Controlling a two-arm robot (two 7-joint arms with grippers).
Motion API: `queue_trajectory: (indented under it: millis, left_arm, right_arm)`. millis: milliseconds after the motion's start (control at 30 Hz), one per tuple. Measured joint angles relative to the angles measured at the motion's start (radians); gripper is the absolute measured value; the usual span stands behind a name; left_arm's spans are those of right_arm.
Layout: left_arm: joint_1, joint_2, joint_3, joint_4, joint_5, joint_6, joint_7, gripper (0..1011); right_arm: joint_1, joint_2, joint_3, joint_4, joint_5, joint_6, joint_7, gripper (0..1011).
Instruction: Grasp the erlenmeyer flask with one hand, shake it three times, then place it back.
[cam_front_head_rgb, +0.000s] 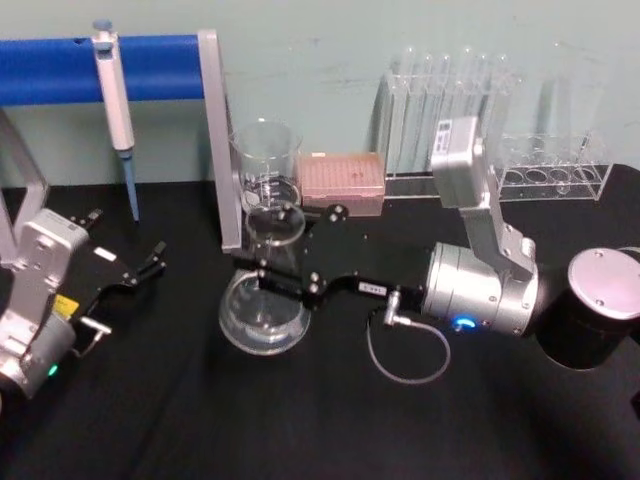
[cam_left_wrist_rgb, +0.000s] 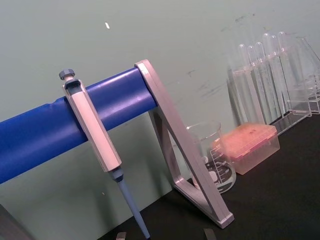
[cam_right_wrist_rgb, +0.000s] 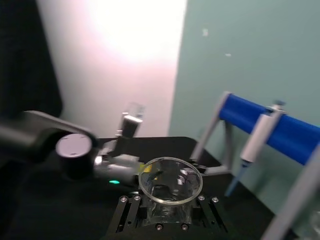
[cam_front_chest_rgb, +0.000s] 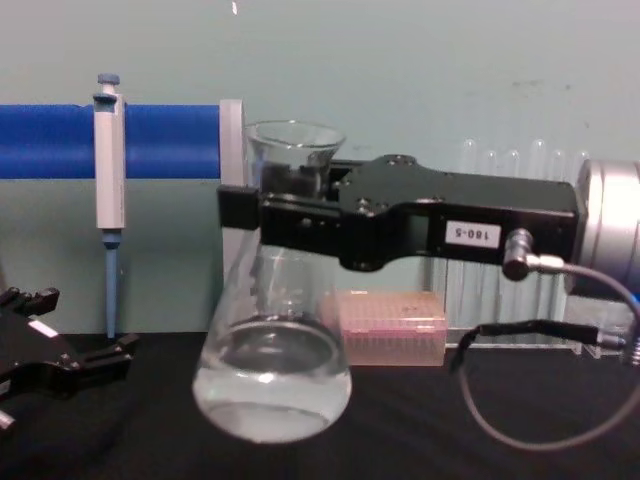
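Grip: right gripper (cam_front_head_rgb: 285, 255) clamped on the neck of the erlenmeyer flask (cam_front_head_rgb: 265, 312), just under the flared rim.
Approach: level, reaching in from the robot's right.
Flask place: near the middle of the table (cam_front_head_rgb: 200, 420), just in front of the beaker (cam_front_head_rgb: 265, 160), with clear liquid pooled in the wide base.
Long axis: upright, roughly square to the gripper's reach.
Base to table: well clear, held in the air.
Nearer arm: right; left gripper (cam_front_head_rgb: 150, 262) parked well apart at the robot's left.
Next move, by judgement: 3 shakes with the neck kept upright, so that liquid stays below the rim.
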Motion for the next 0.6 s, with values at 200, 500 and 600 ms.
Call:
queue_trajectory:
  millis: [200,500,600]
  left_arm:
    - [0.0,0.0,0.0,0.0,0.0,0.0,0.0,1001]
    - [0.0,0.0,0.0,0.0,0.0,0.0,0.0,1001]
    - [0.0,0.0,0.0,0.0,0.0,0.0,0.0,1001]
  right_arm:
    - [-0.019,-0.018,0.035,0.0,-0.023,0.015,-0.09,449]
    - [-0.053,-0.056,0.109,0.008,-0.076,0.049,-0.265,449]
    - [-0.06,-0.064,0.124,0.01,-0.09,0.057,-0.3,449]
